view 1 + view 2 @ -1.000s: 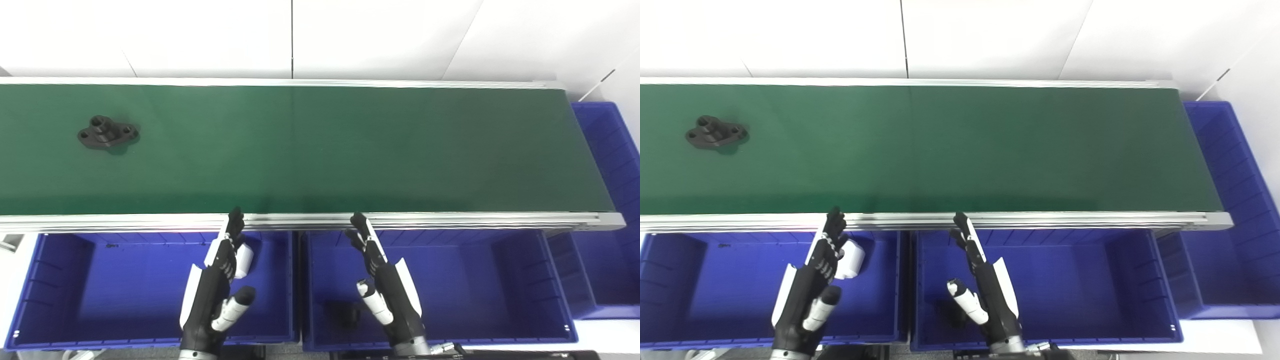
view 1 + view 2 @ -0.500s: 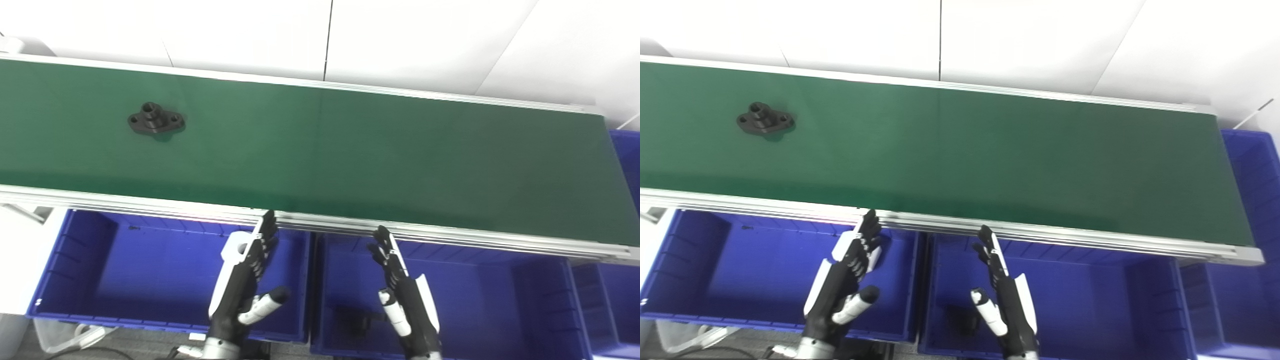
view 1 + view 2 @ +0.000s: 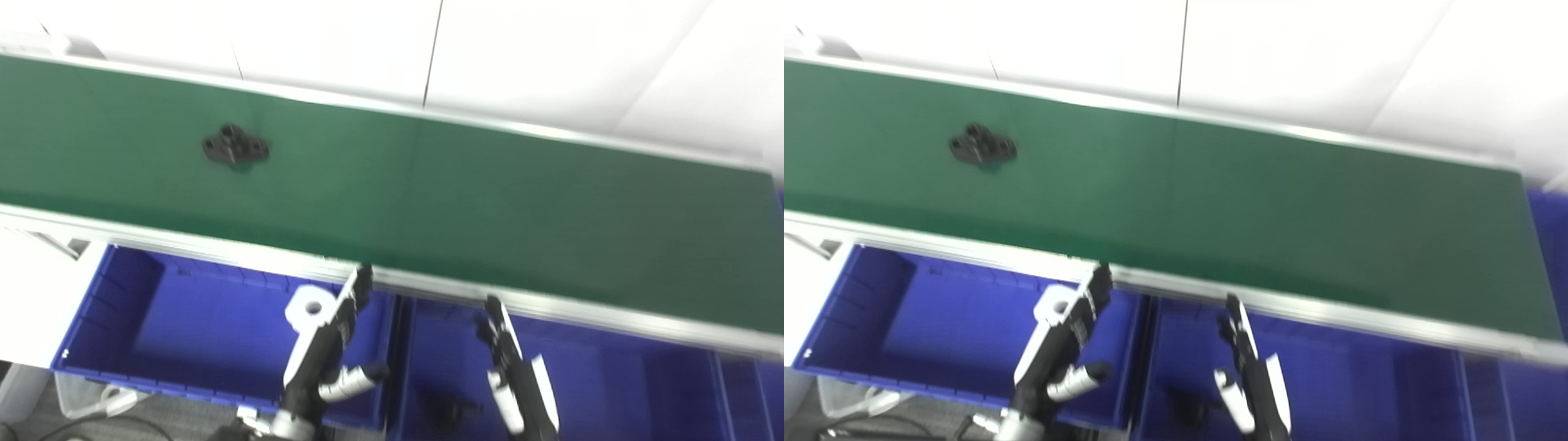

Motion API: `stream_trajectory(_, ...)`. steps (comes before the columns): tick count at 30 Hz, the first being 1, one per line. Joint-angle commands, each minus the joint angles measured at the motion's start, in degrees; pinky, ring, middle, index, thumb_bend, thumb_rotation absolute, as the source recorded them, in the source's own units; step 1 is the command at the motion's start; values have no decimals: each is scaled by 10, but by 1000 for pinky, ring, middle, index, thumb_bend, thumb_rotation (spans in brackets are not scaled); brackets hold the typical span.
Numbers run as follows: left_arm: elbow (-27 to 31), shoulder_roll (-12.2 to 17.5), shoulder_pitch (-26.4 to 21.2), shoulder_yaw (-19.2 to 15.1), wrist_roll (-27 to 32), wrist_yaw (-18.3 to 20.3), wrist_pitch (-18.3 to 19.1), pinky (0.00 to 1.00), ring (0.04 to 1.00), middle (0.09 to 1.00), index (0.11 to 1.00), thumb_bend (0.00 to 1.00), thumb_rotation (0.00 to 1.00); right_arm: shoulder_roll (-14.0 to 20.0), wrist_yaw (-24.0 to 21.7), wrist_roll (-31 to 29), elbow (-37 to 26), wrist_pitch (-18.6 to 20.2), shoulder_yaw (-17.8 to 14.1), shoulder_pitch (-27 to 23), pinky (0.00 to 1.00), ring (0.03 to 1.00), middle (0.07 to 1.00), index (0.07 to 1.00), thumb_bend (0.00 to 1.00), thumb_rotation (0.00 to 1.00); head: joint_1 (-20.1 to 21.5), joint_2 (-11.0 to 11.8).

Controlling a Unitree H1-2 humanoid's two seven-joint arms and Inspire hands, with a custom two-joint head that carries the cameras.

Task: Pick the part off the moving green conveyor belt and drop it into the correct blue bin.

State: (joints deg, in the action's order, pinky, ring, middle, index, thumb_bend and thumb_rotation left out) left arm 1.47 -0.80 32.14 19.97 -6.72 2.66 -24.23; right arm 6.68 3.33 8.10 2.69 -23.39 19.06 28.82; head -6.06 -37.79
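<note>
My left hand (image 3: 324, 355) hangs over the left blue plastic bin (image 3: 184, 343), fingers stretched out and apart toward the belt's near rail, thumb out to the side, holding nothing. My right hand (image 3: 514, 380) is the same over the middle blue plastic bin (image 3: 612, 380): released, fingers straight, empty. The part I am after, a small black flanged piece with bolt holes (image 3: 236, 149), lies flat on the green conveyor belt (image 3: 490, 202), at about ten o'clock from the left hand and well apart from it, nearer the belt's far edge than the near one. Both views are blurred and tilted, so I cannot make out finer detail on it. Nothing touches it. A white part with a round hole (image 3: 309, 308) lies in the left bin just beside the left hand, and a dark part (image 3: 450, 407) sits low in the middle bin, so I judge some sorting is done. For this piece the whole job is left: reach, grasp, carry, drop. I would guess the left hand is better placed
</note>
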Motion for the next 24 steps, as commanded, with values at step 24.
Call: stream_trajectory(24, -14, 3, -1, 4, 1, -1, -24, 889, 971, 1000, 1000, 881, 713, -1, 29, 0, 15, -35, 20, -4, 899, 917, 969, 1000, 907, 1000, 10, 61)
